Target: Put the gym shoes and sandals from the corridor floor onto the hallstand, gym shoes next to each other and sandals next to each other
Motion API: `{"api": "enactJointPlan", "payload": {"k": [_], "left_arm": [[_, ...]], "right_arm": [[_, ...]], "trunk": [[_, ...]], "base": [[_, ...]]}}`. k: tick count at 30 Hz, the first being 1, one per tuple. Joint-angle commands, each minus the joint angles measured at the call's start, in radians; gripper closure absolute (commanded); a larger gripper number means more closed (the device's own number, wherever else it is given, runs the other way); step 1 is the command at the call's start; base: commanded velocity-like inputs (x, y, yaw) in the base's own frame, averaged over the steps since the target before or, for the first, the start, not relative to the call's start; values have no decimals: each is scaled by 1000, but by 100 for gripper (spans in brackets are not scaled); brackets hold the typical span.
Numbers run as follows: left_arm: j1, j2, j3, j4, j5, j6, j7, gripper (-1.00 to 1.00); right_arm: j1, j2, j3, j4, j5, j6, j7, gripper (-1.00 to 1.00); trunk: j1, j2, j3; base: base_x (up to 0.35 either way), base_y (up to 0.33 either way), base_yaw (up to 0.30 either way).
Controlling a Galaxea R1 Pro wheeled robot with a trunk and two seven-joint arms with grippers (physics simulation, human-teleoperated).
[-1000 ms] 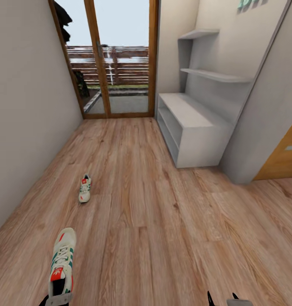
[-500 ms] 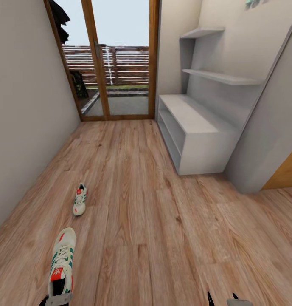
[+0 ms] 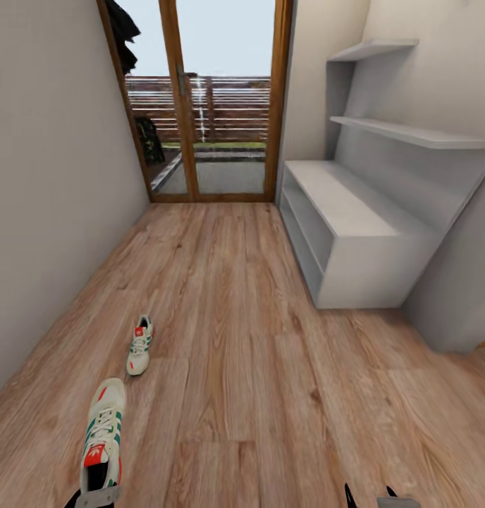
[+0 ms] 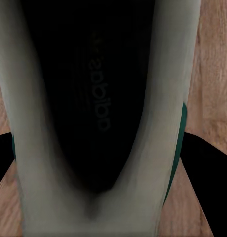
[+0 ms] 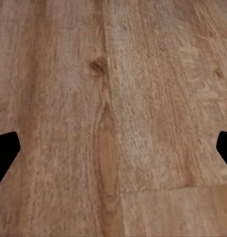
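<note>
The left gripper (image 3: 96, 497) is cut off at the frame edge; it is clamped on the heel of a gym shoe (image 3: 103, 434), whose dark insole blocks most of the left wrist view. The right gripper (image 5: 113, 148) shows two black fingertips spread wide apart over wood-grain corridor floor (image 3: 256, 367). The second gym shoe (image 3: 139, 345) lies on the planks near the left wall. The light-grey hallstand (image 3: 355, 240) stands against the right wall beside the glazed door (image 3: 200, 106).

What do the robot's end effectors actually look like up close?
Little shows. The right end effector has two thin, pointed black fingers on a light-grey body. The left end effector shows a light-grey plate flanked by black parts. No cables or markings are visible.
</note>
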Motion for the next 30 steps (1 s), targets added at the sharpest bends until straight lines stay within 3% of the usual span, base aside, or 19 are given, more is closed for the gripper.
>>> {"api": "enactJointPlan", "payload": {"k": [1,6,30], "left_arm": [[-1,0,-1,1,1,-3,2,100],[-1,0,-1,1,1,-3,2,100],[-1,0,0,1,1,-3,2,100]], "right_arm": [[0,0,-3,0,3,-3,1,-100],[0,0,-3,-1,3,-3,1,-100],[0,0,-3,2,3,-3,3,-100]], "trunk": [[0,0,-1],[0,0,-1],[0,0,-1]], "base": [[340,0,274],[340,0,247],[340,-38,2]]}}
